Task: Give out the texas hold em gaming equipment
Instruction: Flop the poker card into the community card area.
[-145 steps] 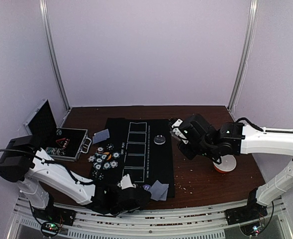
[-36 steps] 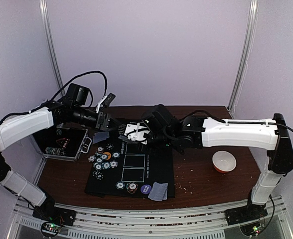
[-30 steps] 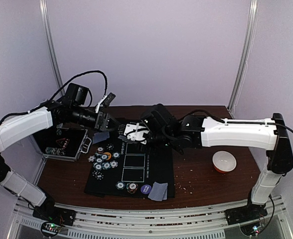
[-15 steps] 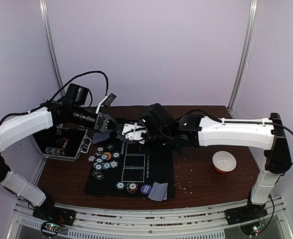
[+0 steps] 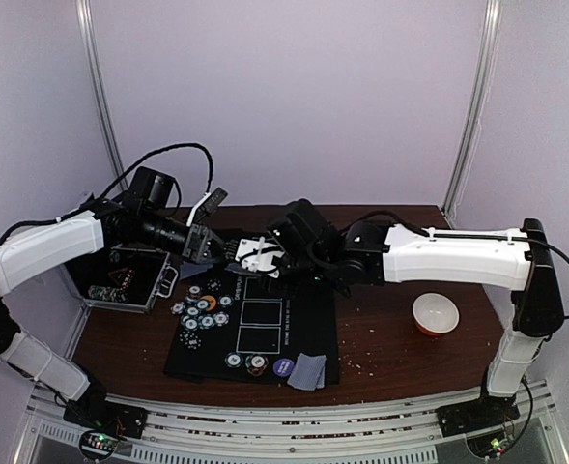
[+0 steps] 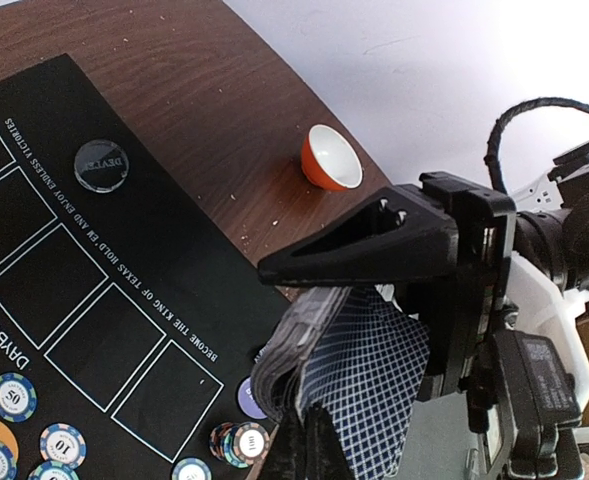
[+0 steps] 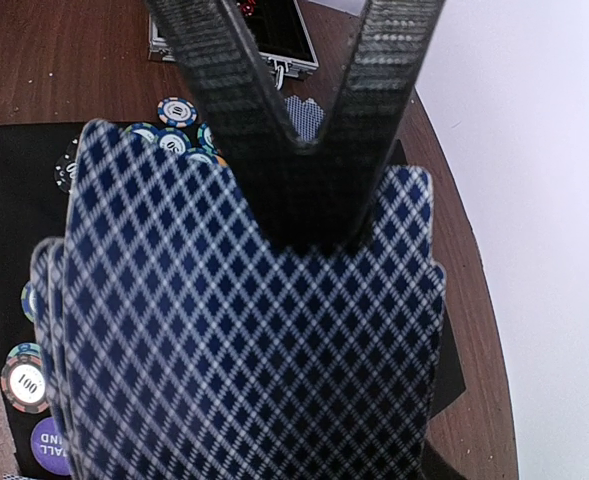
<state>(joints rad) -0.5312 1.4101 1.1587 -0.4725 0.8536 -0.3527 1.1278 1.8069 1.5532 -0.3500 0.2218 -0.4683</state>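
Observation:
My right gripper (image 5: 257, 255) is shut on a fanned deck of blue-checked playing cards (image 6: 294, 345) and holds it above the black mat (image 5: 265, 329). The deck fills the right wrist view (image 7: 244, 340) and hides that gripper's own fingers. My left gripper (image 5: 216, 248) meets it from the left, shut on the top card (image 6: 364, 380). Its fingers (image 7: 309, 190) pinch that card. Poker chips (image 5: 202, 309) lie on the mat's left, and more chips (image 5: 245, 362) lie at its front beside a purple disc (image 5: 283, 367). The black-silver disc (image 6: 101, 164) lies on the mat.
An open metal case (image 5: 120, 280) stands at the left. The white bowl with orange outside (image 5: 436, 313) sits right of the mat. Face-down cards (image 5: 309, 370) lie at the mat's front right corner. Crumbs dot the brown table (image 5: 390, 348).
Both arms have risen from their earlier low and right-side positions to meet above the mat. Over the last second the right gripper with the deck edged left toward the left gripper.

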